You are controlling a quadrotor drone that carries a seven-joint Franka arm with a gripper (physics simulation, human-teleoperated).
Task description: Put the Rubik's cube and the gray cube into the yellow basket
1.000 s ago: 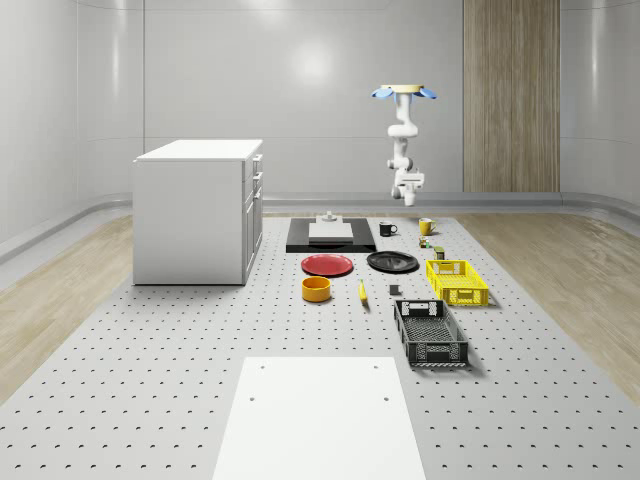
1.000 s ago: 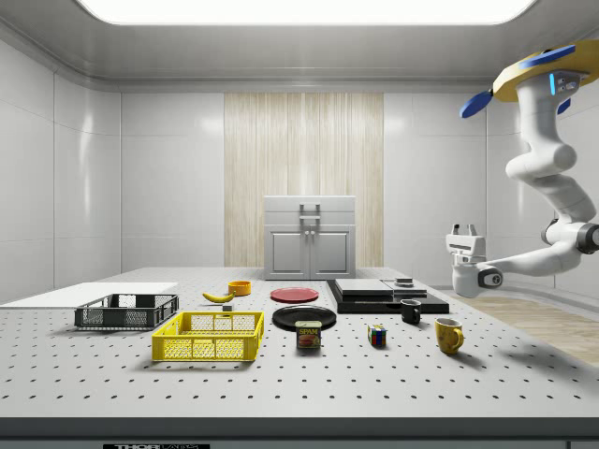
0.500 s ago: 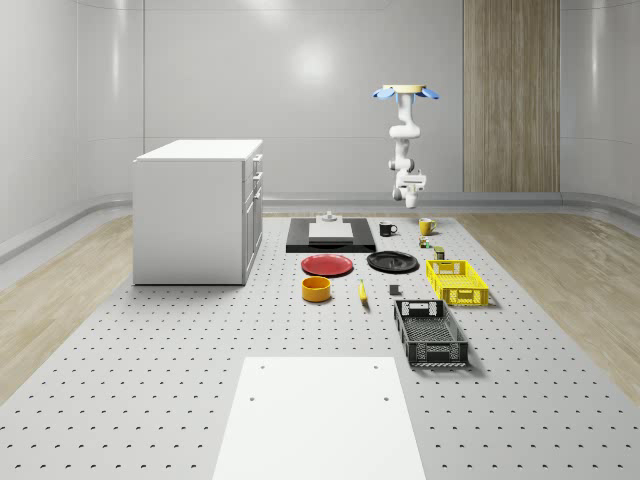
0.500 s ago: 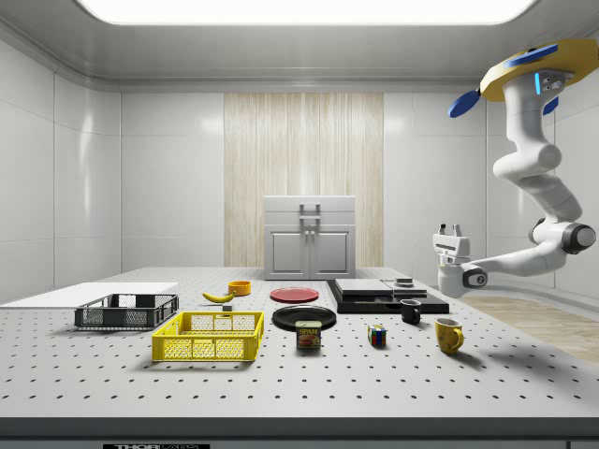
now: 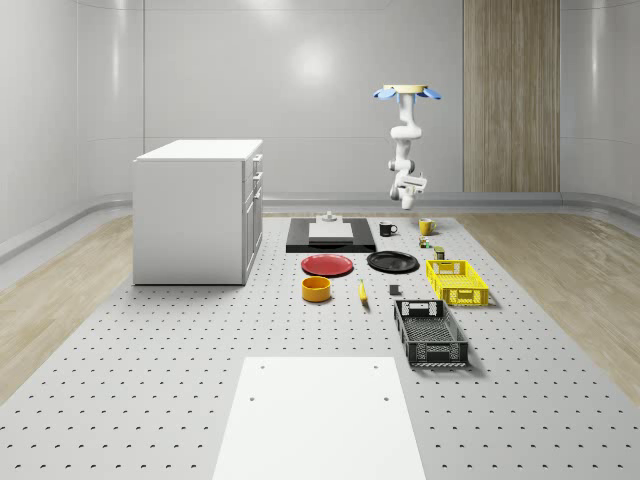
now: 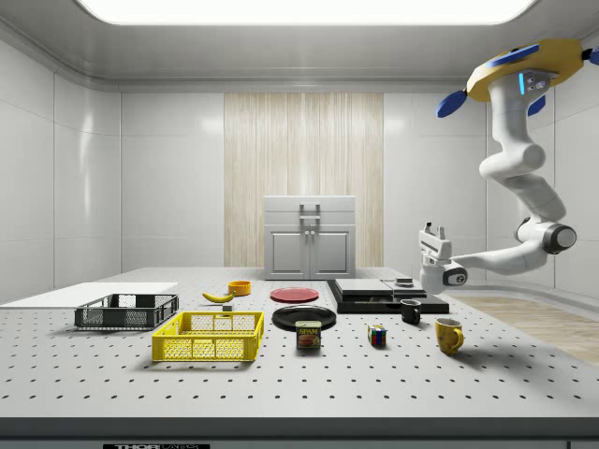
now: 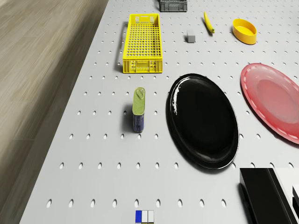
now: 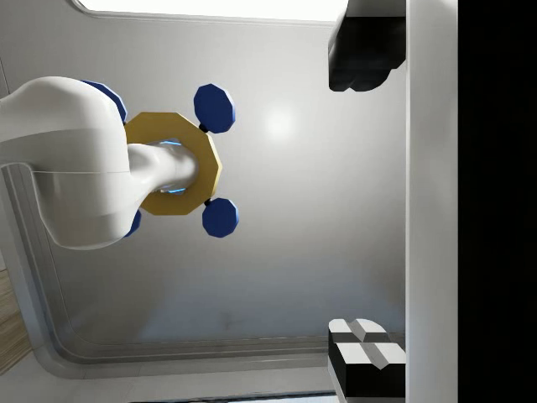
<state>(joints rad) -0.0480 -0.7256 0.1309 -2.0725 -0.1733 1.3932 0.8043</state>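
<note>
A whole-scene camera looks down the length of the perforated table (image 5: pixel 150 400) from its near end, while a low side camera sights across it at tabletop height; both take in the hovering drone (image 6: pixel 524 70) and the yellow basket (image 5: pixel 457 282). The drone's own camera tilts forward and down, close over the black plate (image 7: pixel 204 121) and the basket. The wrist camera points upward at the drone's underside.
</note>
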